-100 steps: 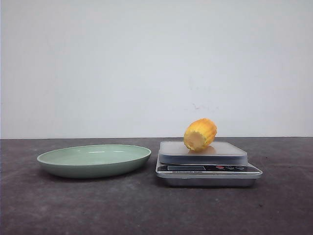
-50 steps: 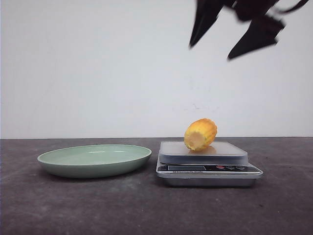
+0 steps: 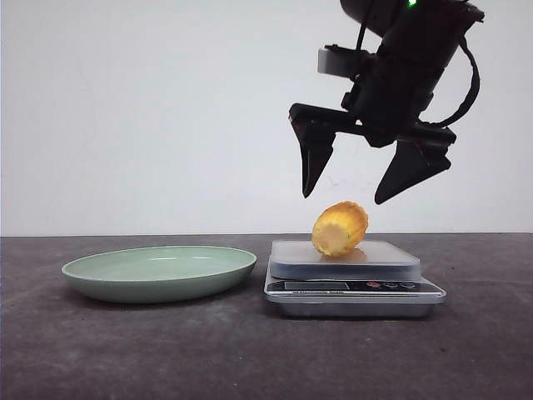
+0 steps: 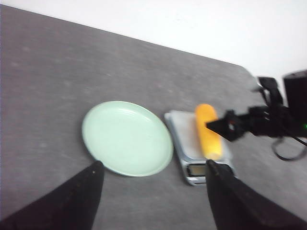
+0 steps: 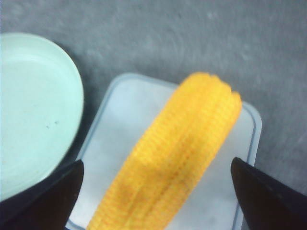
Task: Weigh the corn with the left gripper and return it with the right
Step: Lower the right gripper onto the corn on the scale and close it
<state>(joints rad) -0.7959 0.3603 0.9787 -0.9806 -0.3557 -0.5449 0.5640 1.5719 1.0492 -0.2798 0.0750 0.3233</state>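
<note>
The orange-yellow corn [image 3: 340, 228] lies on its side on the platform of a silver kitchen scale [image 3: 354, 287]. My right gripper [image 3: 344, 197] hangs open just above it, one finger on each side and neither touching. In the right wrist view the corn [image 5: 177, 153] fills the gap between the right gripper's [image 5: 157, 164] spread fingers. My left gripper [image 4: 154, 164] is open and empty, well back from the scale and high over the table. It is out of the front view. The left wrist view shows the corn [image 4: 208, 132] with the right gripper [image 4: 230, 127] over it.
A pale green plate [image 3: 158, 271] sits on the dark table just left of the scale, and shows in the left wrist view [image 4: 127, 138] and the right wrist view [image 5: 33, 110]. A white wall stands behind the table.
My right gripper has come into view from the upper right and dropped, open, to just above the corn. The corn, scale and plate have not moved.
</note>
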